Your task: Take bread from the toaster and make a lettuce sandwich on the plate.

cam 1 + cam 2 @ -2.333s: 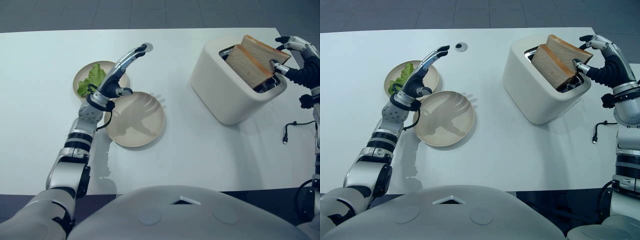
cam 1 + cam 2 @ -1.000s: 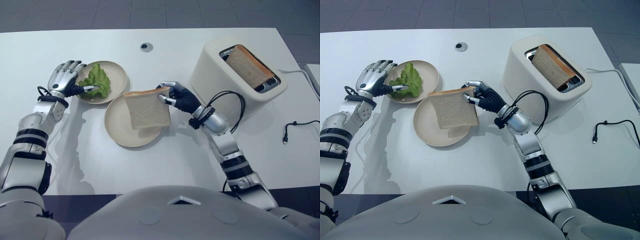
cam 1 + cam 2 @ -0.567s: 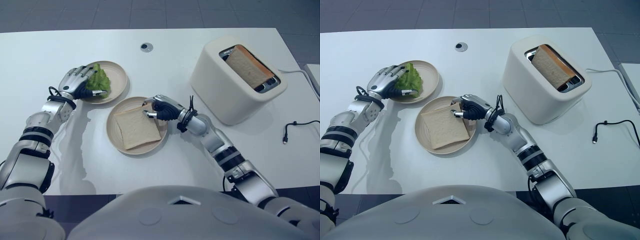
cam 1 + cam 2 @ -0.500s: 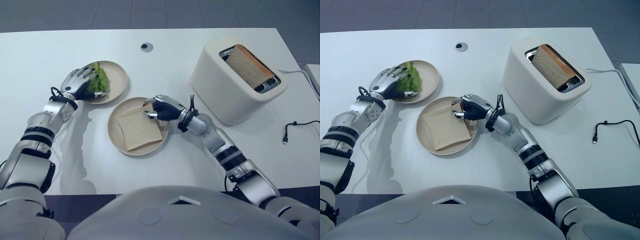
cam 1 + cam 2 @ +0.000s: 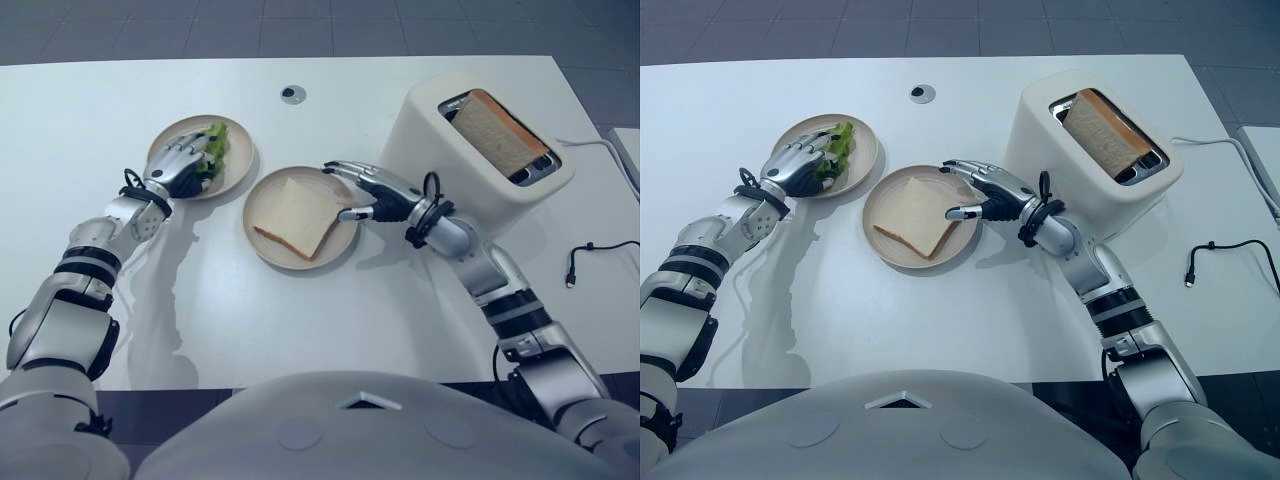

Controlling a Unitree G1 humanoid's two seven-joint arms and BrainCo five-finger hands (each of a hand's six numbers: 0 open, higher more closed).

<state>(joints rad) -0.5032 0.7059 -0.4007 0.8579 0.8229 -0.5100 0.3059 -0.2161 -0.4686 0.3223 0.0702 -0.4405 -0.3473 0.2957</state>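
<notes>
1. Right robot hand (image 5: 378,197): fingers spread, palm down, nothing held. Pos.: over the right rim of the plate (image 5: 258,200), w/ fingertips pointing toward the plate ctr.
2. Bread slice (image 5: 297,218): lies flat on the plate, directly left of the right robot hand. The thumb tip is at the slice's right edge; contact cannot be told. The other fingertips are above the plate's far rim, apart from the slice.
3. Toaster (image 5: 440,200): stands on the bench (image 5: 300,320), just right of and beyond the right robot hand's wrist. The forearm runs close along its front wall. 2nd bread slice (image 5: 498,132): stands tilted in the toaster slot, upper part exposed, well right of the hand.
4. Left robot hand (image 5: 178,172): fingers nearly spread over the lettuce (image 5: 216,142), not yet gripping it. Green leaf shows past the fingertips, on the side toward the plate.
5. Small plate (image 5: 238,168): under the left robot hand and the lettuce. Its rim is just beside the plate's rim, btwn the two hands.
6. Misc.: a round insert (image 5: 292,95) sits in the bench beyond both hands. A loose cable (image 5: 590,250) lies on the bench far right of the right robot hand's forearm.
</notes>
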